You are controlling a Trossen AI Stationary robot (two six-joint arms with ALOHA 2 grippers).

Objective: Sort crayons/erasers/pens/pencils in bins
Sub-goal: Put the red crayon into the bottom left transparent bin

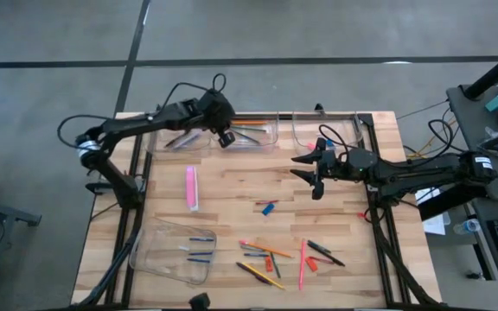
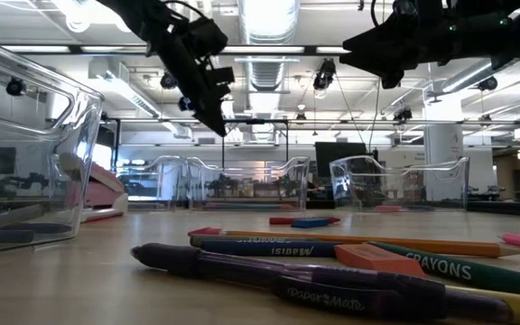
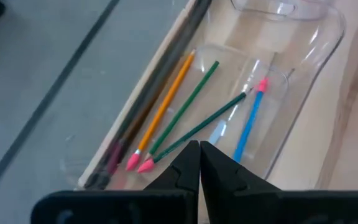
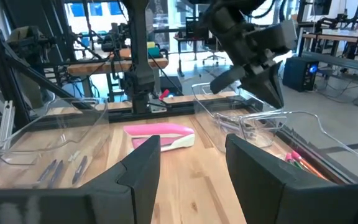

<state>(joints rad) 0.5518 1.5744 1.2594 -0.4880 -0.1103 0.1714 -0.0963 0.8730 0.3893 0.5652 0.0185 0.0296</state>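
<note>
My left gripper (image 1: 225,138) is shut and empty. It hangs over a clear bin (image 1: 251,134) at the table's far edge, and its fingertips (image 3: 199,155) point down into the bin. Orange, green and blue pencils (image 3: 179,115) lie in that bin. My right gripper (image 1: 315,169) is open and empty above the table's middle right; its wrist view (image 4: 188,162) looks toward the left arm. Loose pencils, pens and crayons (image 1: 271,255) lie near the front edge, with a red and a blue piece (image 1: 267,207) farther in.
Another clear bin (image 1: 175,138) stands at the far left and one (image 1: 328,130) at the far right. A fourth bin (image 1: 175,252) at the near left holds blue sticks. A pink block (image 1: 192,187) lies left of the middle. Pens (image 1: 325,252) lie near the front right.
</note>
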